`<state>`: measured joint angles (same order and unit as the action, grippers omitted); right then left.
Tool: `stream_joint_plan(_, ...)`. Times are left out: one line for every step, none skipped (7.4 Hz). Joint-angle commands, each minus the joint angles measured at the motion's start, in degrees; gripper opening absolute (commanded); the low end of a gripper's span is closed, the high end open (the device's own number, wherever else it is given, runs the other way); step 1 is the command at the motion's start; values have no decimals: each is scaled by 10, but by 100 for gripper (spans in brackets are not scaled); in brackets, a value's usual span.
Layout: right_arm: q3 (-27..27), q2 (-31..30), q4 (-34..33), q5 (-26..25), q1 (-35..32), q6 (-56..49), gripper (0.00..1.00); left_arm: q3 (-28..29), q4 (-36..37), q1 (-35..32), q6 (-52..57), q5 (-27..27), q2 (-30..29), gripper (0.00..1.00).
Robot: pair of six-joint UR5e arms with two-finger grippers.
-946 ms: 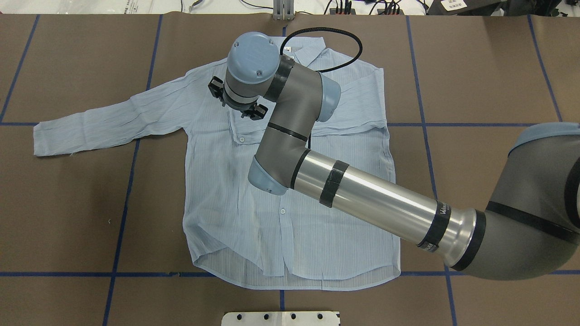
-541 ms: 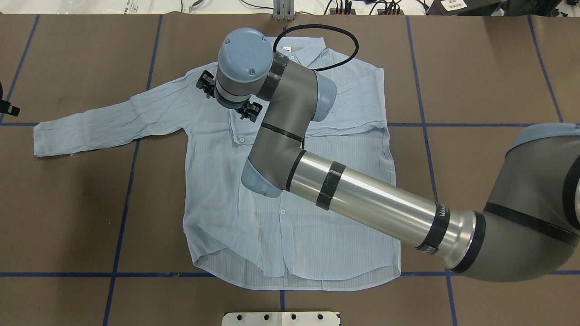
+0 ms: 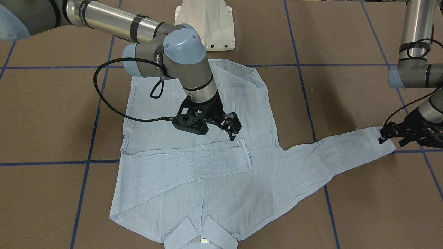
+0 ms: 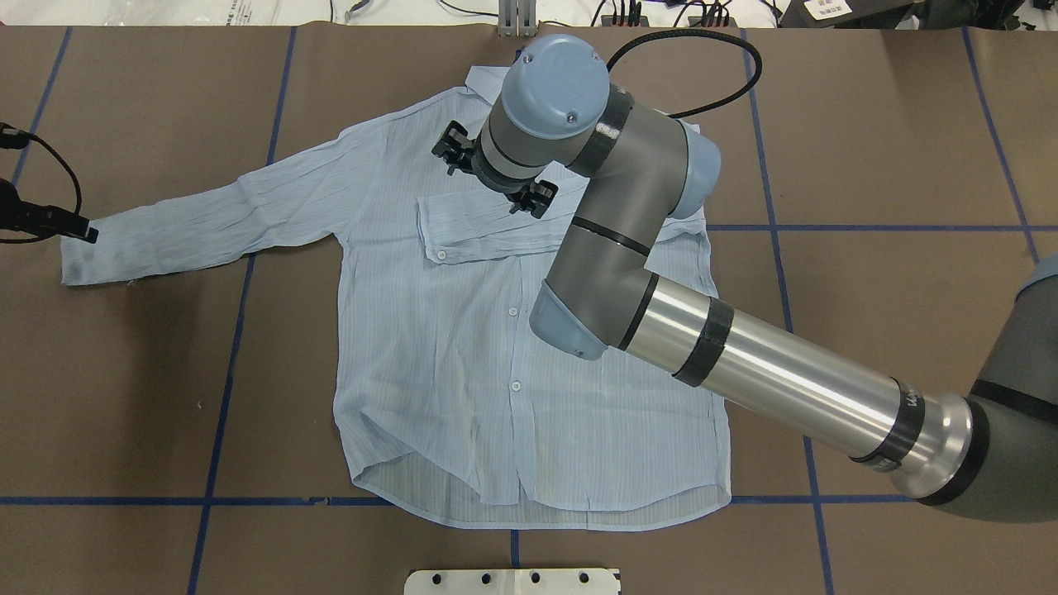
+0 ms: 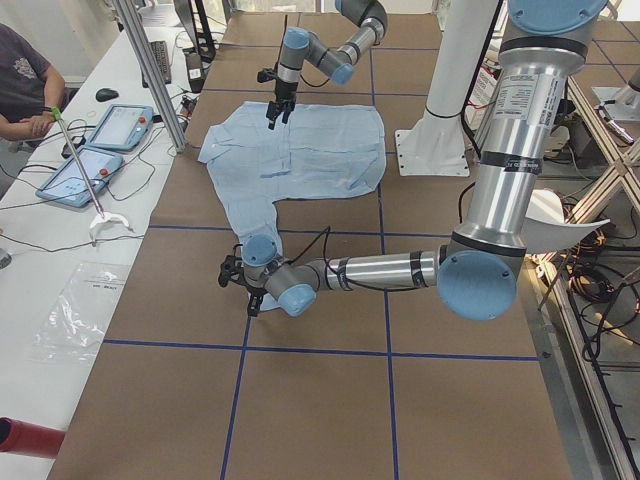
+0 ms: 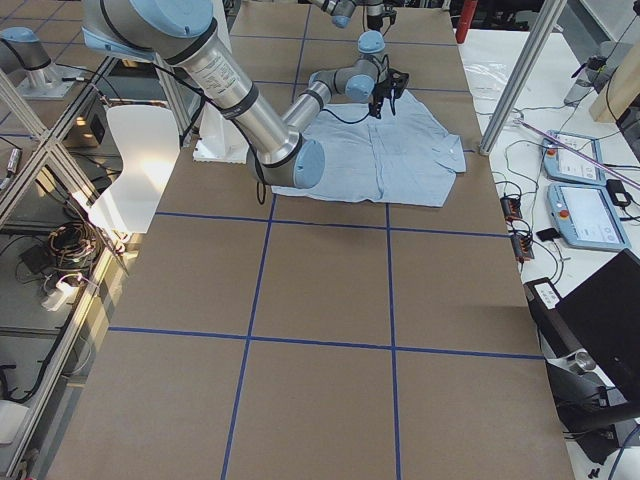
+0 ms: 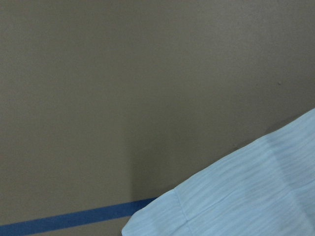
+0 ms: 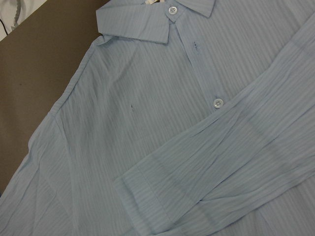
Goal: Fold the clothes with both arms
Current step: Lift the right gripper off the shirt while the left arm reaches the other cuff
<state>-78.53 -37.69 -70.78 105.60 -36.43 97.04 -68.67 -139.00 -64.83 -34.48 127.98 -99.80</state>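
The thin light-blue striped button-up shirt [image 4: 463, 355] lies flat on the brown counter [image 4: 868, 124] with one sleeve folded across its chest, so the black right gripper [image 3: 211, 127] hovers there empty, jaws spread, while the black left gripper [image 3: 383, 135] meets the outstretched cuff [image 3: 375, 140], presumably to fold it, though I cannot tell how its jaws stand.

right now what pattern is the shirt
The shirt is light blue with fine stripes, clearest in the right wrist view.

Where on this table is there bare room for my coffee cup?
Bare table: to the robot's right of the shirt, far side; and robot-side of the outstretched sleeve. Crowded: the middle, where the right arm hangs over the shirt, and the cuff, by the left end effector.
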Motion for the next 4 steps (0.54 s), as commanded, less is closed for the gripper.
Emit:
stream_joint_plan(-50,-43,-1,1,-7,-2,100,4,5,2,-2,0,0,85)
stream_joint_plan(-51,-42,-1,0,-7,-2,100,3,7,3,-2,0,0,81)
stream_joint_plan(-52,-43,-1,0,-7,-2,100,6,7,3,-1,0,0,74)
stream_joint_plan(-52,-43,-1,0,-7,-2,100,11,7,3,-1,-1,0,62)
